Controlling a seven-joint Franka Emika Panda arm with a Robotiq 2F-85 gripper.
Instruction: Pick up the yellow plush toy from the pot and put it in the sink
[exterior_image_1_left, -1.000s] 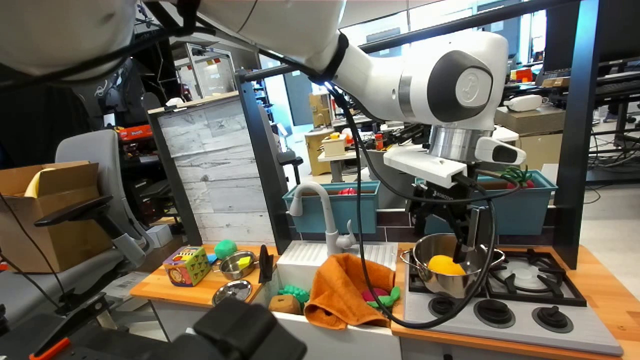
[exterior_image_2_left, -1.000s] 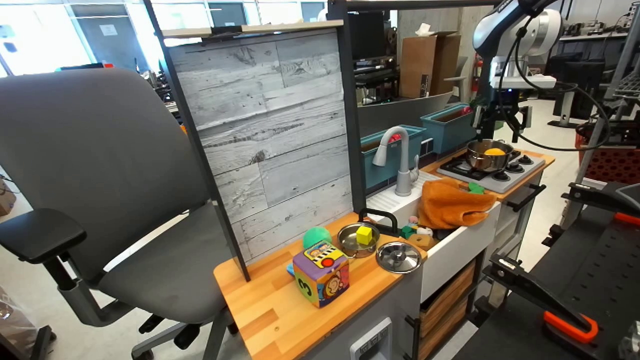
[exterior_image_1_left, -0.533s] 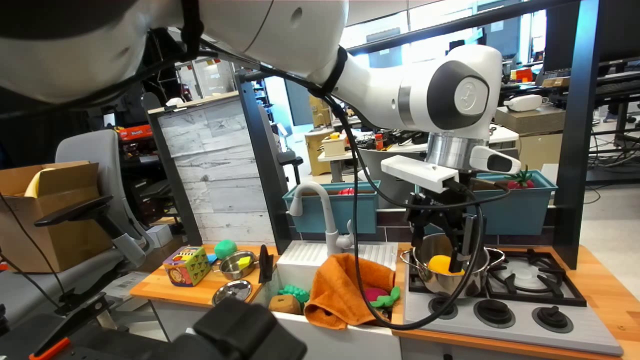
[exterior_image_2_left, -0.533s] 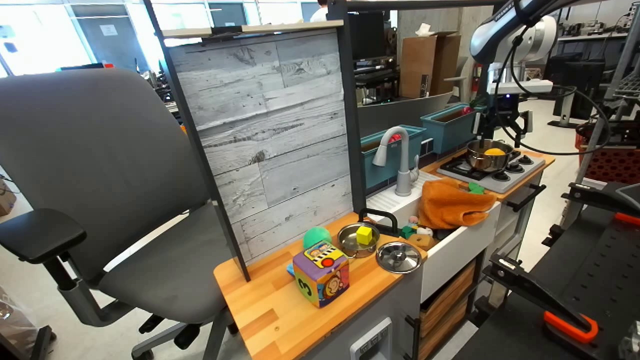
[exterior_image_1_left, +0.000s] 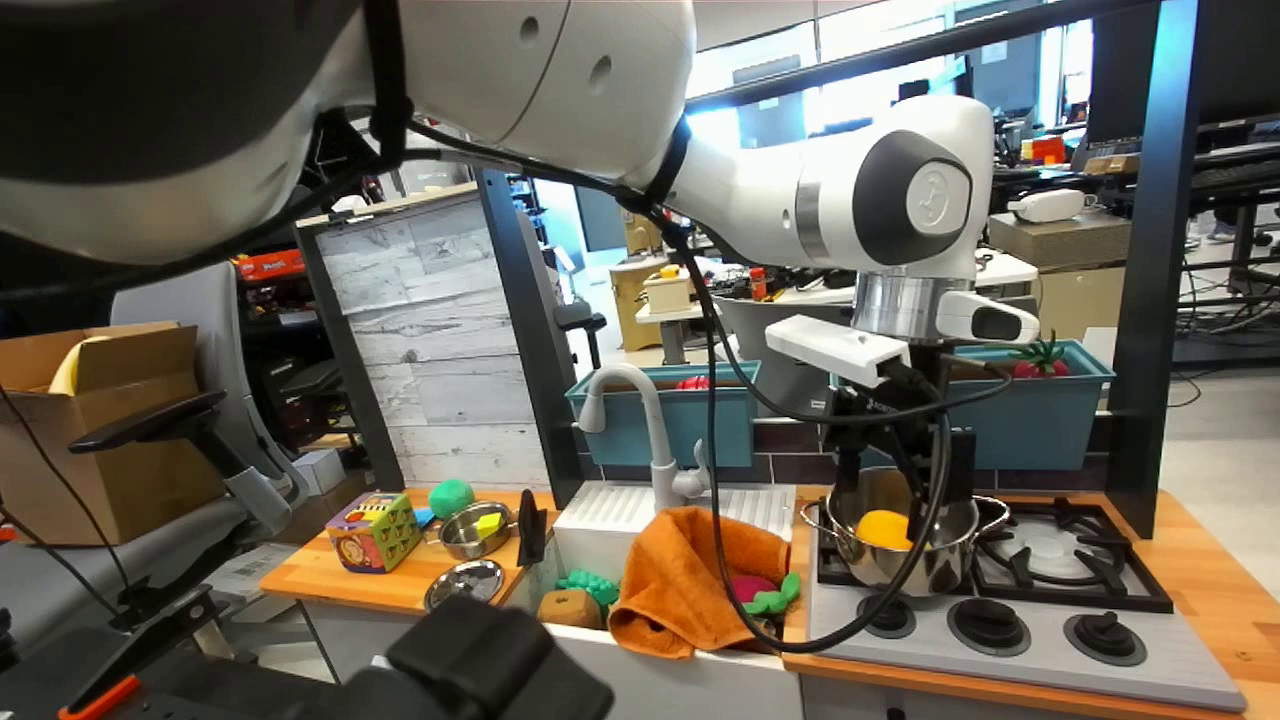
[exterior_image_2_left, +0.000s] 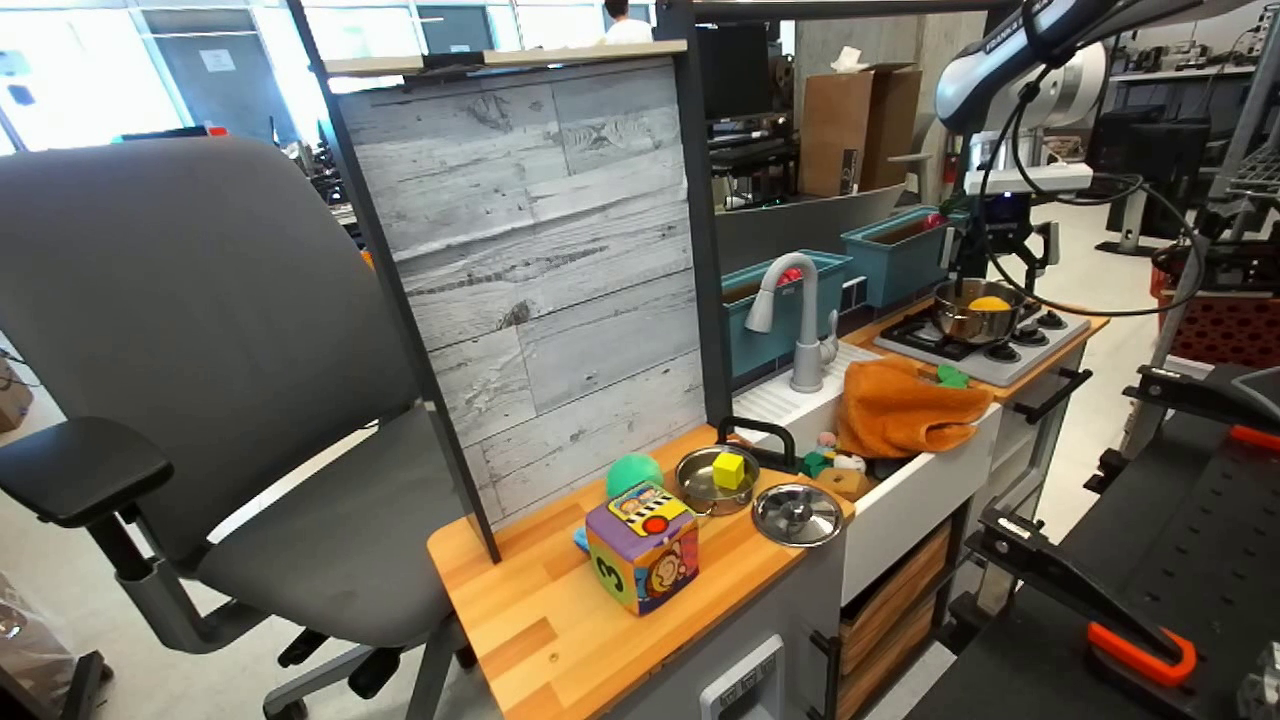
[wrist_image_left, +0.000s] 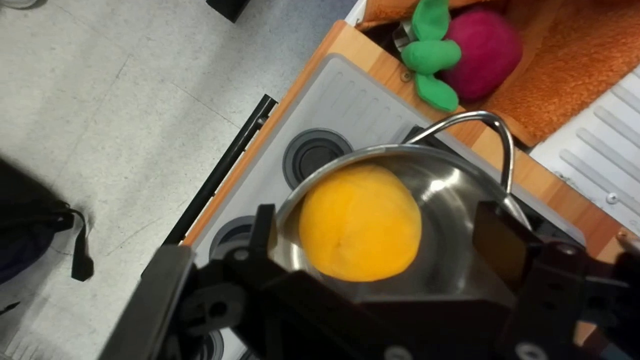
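The yellow plush toy (wrist_image_left: 360, 225) lies inside the steel pot (wrist_image_left: 452, 245), against the near side of its wall. The toy also shows in both exterior views (exterior_image_1_left: 883, 529) (exterior_image_2_left: 990, 304). The pot stands on the stove burner (exterior_image_1_left: 890, 575) (exterior_image_2_left: 968, 326). My gripper (wrist_image_left: 378, 222) is open and empty, pointing down over the pot's mouth. Its fingers are on either side of the toy, with a wider gap on the right in the wrist view. The fingertips' depth relative to the rim is hard to tell. The white sink (exterior_image_1_left: 690, 690) (exterior_image_2_left: 910, 510) is beside the stove.
An orange cloth (exterior_image_1_left: 690, 585) drapes over the sink's front edge. A magenta and green plush (wrist_image_left: 480, 52) and other toys sit in the sink. The curved faucet (exterior_image_1_left: 645, 430) stands behind it. Teal tubs (exterior_image_1_left: 1020, 430) line the back. A pot handle (wrist_image_left: 505, 145) sticks out.
My gripper has lowered toward the pot, turning a little. The toy and the pot have not moved.
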